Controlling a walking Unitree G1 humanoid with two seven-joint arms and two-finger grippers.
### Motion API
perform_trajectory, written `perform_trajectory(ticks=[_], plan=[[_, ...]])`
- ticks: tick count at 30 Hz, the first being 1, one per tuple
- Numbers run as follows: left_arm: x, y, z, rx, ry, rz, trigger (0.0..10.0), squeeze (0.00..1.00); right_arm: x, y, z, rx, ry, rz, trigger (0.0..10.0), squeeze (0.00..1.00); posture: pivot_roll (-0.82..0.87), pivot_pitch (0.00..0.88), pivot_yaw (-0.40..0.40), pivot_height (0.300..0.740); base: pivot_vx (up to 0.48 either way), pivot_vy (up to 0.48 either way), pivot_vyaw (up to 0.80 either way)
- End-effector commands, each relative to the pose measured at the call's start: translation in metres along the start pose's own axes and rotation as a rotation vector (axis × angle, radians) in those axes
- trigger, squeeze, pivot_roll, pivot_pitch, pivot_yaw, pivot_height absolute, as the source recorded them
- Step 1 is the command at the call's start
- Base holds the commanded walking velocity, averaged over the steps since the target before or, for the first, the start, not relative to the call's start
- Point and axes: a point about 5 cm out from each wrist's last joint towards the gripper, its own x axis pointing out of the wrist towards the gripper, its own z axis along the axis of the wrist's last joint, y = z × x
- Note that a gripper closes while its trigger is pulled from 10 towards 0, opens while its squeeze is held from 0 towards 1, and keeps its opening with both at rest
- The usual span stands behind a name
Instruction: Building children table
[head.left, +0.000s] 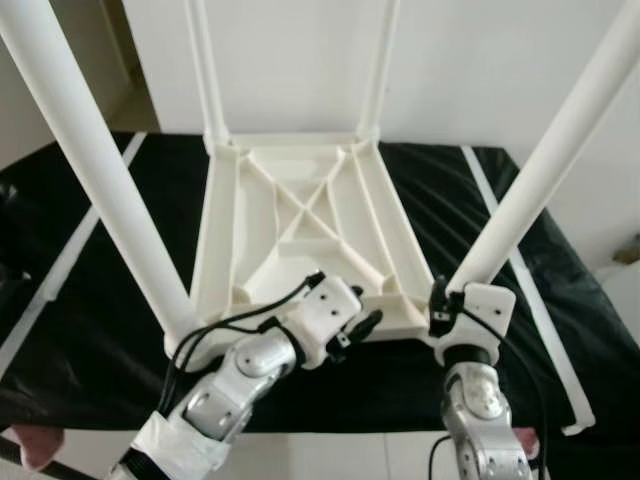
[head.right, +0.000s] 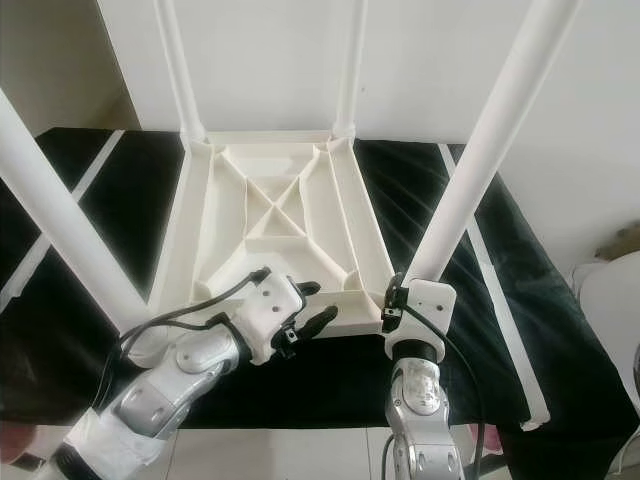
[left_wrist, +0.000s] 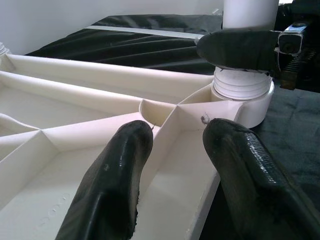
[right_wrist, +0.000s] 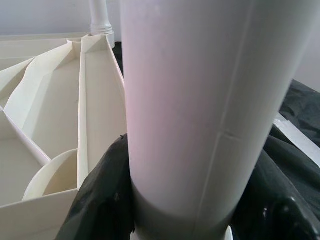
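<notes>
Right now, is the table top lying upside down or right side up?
Upside down. The table top lies on the black cloth with its ribbed underside facing up, and white legs rise from its corners. The right pincer grips one leg's base.

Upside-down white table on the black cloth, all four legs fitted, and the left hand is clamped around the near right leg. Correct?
Not quite: the right hand grips that near right leg, as the right eye view shows. The left hand rests open at the tabletop rim. The rest is right.
</notes>
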Motion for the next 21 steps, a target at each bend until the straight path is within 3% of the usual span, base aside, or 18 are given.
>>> perform_trajectory(ticks=[1,11,12,13,14,15,17,18,21], plan=[[0.0004,-0.0087,0.0016,0.008,-0.01,-0.149,10.0,0.0,-0.0023,-0.0067,-0.0091,-0.02,0.044,-0.04,10.0,0.0,-0.12,0.068,-0.012,0.74,0.0,0.0,0.0],[0.0005,-0.0104,0.0017,0.003,-0.014,-0.142,10.0,0.0,-0.0025,-0.0079,-0.0093,-0.028,0.042,-0.031,10.0,0.0,-0.11,0.068,-0.023,0.74,0.0,0.0,0.0],[0.0001,-0.0098,0.0014,0.004,-0.013,-0.139,10.0,0.0,-0.002,-0.008,-0.0096,-0.029,0.042,-0.028,10.0,0.24,-0.11,0.068,-0.025,0.74,0.0,0.0,0.0],[0.0001,-0.0098,0.0014,0.004,-0.013,-0.139,10.0,0.0,-0.002,-0.008,-0.0096,-0.029,0.042,-0.028,10.0,0.24,-0.11,0.068,-0.025,0.74,0.0,0.0,0.0],[-0.0001,-0.0096,0.0013,0.004,-0.012,-0.138,10.0,0.0,-0.0018,-0.008,-0.0097,-0.028,0.042,-0.028,10.0,0.43,-0.11,0.067,-0.025,0.74,0.0,0.0,0.0],[-0.0002,-0.0095,0.0013,0.004,-0.012,-0.137,10.0,0.0,-0.0016,-0.0079,-0.0098,-0.028,0.042,-0.026,10.0,0.76,-0.11,0.066,-0.026,0.74,0.0,0.0,0.0],[-0.0003,-0.0095,0.0013,0.004,-0.012,-0.136,10.0,0.0,-0.0015,-0.0079,-0.0098,-0.027,0.042,-0.025,10.0,0.76,-0.11,0.066,-0.026,0.74,0.0,0.0,0.0],[-0.0003,-0.0094,0.0015,0.004,-0.013,-0.135,10.0,0.0,-0.0013,-0.0078,-0.0097,-0.026,0.041,-0.024,10.0,1.0,-0.11,0.065,-0.027,0.74,0.0,0.0,0.0],[-0.0003,-0.0094,0.0016,0.005,-0.013,-0.135,10.0,0.0,-0.0014,-0.0077,-0.0097,-0.024,0.041,-0.021,10.0,1.0,-0.11,0.064,-0.025,0.74,0.0,0.0,0.0]])
